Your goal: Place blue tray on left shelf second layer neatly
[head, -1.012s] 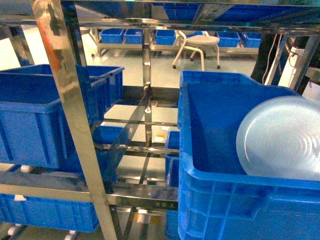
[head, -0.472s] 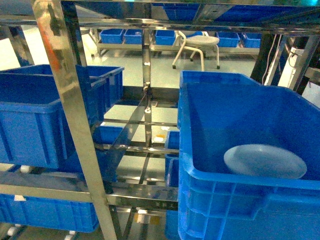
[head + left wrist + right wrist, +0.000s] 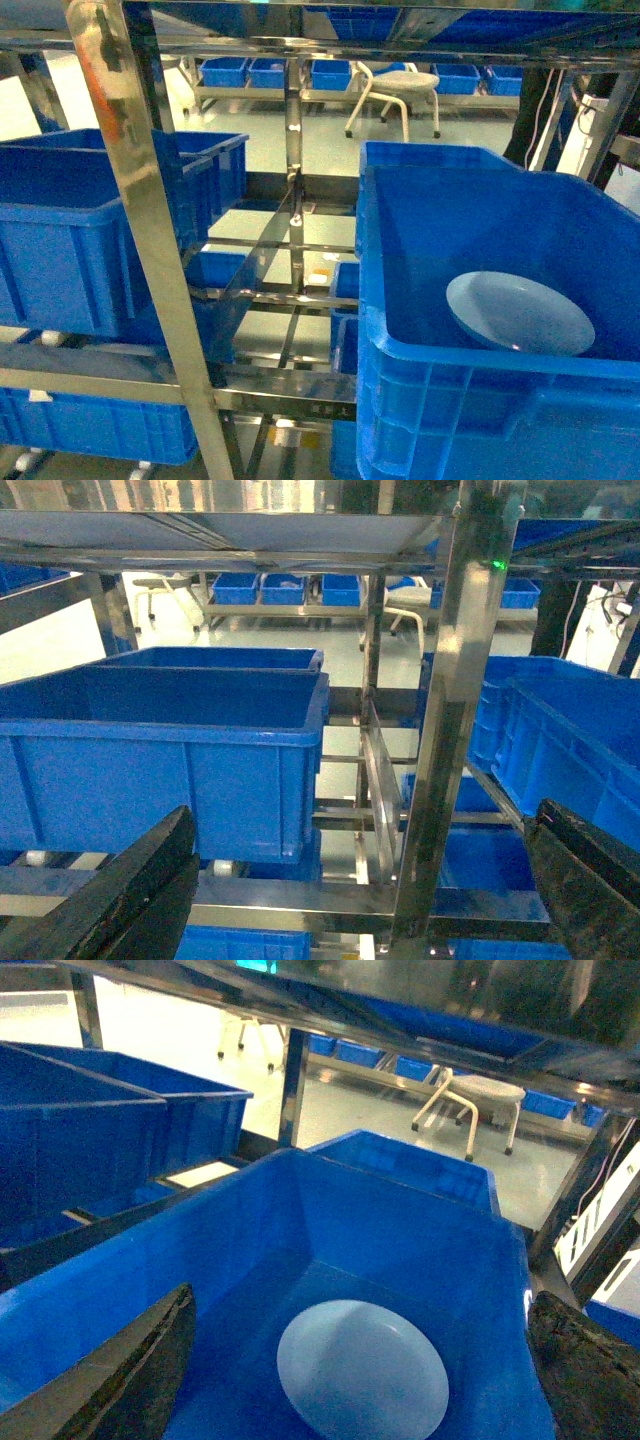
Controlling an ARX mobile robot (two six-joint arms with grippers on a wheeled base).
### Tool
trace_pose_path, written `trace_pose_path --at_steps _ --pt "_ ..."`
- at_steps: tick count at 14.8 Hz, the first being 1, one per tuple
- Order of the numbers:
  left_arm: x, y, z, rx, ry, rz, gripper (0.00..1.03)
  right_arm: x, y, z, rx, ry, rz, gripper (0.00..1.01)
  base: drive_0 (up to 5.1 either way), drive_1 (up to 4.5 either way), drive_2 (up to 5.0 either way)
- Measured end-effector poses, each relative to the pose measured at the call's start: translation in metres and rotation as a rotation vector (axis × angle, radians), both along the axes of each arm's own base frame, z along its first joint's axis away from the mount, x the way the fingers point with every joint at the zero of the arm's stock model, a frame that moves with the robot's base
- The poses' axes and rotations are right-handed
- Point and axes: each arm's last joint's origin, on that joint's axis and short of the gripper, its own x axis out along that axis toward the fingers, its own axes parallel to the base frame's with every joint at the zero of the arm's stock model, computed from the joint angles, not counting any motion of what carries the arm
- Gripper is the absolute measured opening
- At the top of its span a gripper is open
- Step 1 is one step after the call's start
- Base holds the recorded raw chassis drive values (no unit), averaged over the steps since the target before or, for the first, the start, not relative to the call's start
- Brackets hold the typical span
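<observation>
No readable labels or writing anywhere. Your blue tray (image 3: 520, 313) lies loose inside the big blue crate (image 3: 420, 400) on the right, slightly tilted. Your right gripper (image 3: 360, 1360) hangs above it, fingers (image 3: 130, 1370) spread wide, tray between and below them, apart. Your left gripper (image 3: 340, 900) is spread too, holding nothing, facing the steel rack (image 3: 450, 730).

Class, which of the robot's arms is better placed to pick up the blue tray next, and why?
Right. The blue tray lies in the crate directly below the open right gripper; the left gripper faces the rack's other bay.
</observation>
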Motion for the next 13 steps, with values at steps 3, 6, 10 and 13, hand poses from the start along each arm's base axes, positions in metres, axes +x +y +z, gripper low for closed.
trace_pose_path --at_steps 3,6,10,13 --pt "0.0 0.0 0.0 0.0 0.0 0.0 0.98 -0.04 0.008 0.022 0.029 -0.041 0.01 0.98 0.0 0.0 0.0" --pt "0.0 0.0 0.0 0.0 0.0 0.001 0.98 -0.081 0.018 0.033 0.043 -0.067 0.002 0.98 0.0 0.0 0.0" --pt "0.0 0.0 0.0 0.0 0.0 0.0 0.98 -0.123 0.019 0.035 0.063 -0.074 -0.033 0.98 0.0 0.0 0.0" --pt "0.0 0.0 0.0 0.0 0.0 0.0 0.98 -0.13 0.013 0.025 0.076 -0.043 -0.062 0.98 0.0 0.0 0.0"
